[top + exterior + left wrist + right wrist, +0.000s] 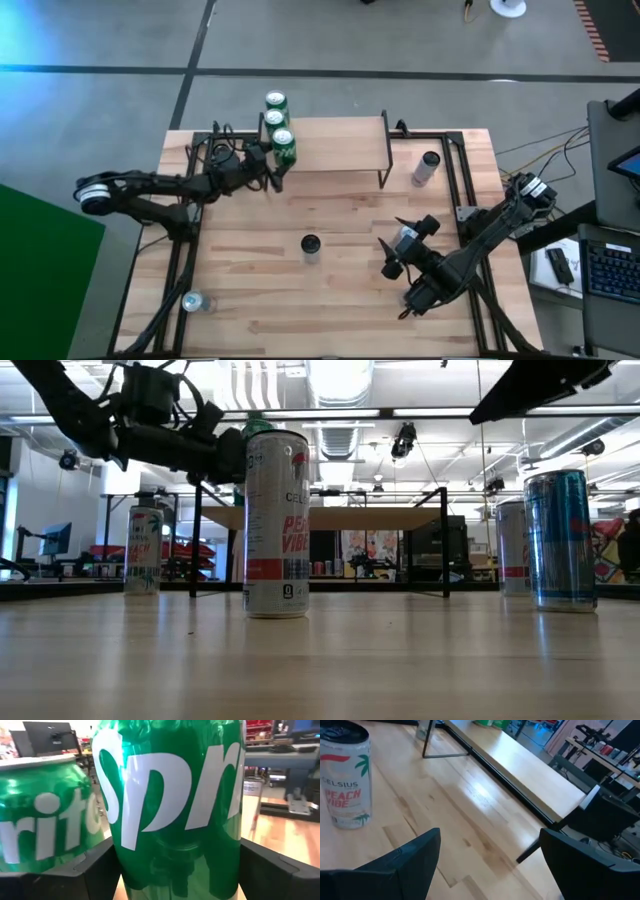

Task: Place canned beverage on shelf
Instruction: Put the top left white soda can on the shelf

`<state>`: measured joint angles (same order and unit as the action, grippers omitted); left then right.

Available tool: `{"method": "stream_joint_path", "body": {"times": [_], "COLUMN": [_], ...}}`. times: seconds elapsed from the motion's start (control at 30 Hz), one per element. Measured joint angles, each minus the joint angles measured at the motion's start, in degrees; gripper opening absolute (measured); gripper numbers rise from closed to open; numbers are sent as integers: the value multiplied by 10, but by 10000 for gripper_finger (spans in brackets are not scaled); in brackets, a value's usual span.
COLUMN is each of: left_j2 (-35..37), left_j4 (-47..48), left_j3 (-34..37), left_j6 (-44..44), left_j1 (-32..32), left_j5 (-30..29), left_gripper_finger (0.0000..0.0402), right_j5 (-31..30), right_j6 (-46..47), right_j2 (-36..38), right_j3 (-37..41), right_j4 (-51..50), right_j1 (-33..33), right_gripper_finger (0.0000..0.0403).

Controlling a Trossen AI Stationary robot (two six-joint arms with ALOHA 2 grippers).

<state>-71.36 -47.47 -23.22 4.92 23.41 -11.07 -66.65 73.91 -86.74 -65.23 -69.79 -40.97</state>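
- On your table (330,290), pale wood planks run edge to edge, and the shelf (340,145) stands at the far side on thin black legs.
- Two green cans (277,110) sit on the shelf's left end; a third green can (284,146) is just beside them at the left edge, and you can see the left gripper (275,165) around it.
- From the left wrist, that can (175,805) fills the space between both fingers (90,870); you are holding it, jaws spread wide on its body. Whether it rests on the shelf or hangs above it, you cannot tell.
- Your right gripper (392,258) waits over the table's right half, fingers (395,870) apart and holding nothing.
- A white can (311,247) stands mid-table, near the right gripper; the low view reads it as a Celsius can (277,525).
- Another can (427,168) stands just right of the shelf, and one stands near the left front corner (194,302).
- Around the table you have grey concrete floor (100,110), a green panel (40,270) at left, and a keyboard (612,265) at right.
- Beyond the table, the low view shows an open workshop with ceiling ducts (340,400) and strip lights.
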Motion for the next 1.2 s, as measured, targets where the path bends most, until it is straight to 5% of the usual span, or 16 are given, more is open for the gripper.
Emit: {"method": "stream_joint_path", "body": {"times": [1.2], "left_j2": [15], "left_j4": [25], "left_j3": [6], "left_j6": [35], "left_j1": [5], "left_j5": [-53], "left_gripper_finger": [311], "right_j5": [11], "right_j6": [22], "right_j2": [0], "right_j3": [18], "right_j4": [17], "right_j1": [0], "right_gripper_finger": [328]}}
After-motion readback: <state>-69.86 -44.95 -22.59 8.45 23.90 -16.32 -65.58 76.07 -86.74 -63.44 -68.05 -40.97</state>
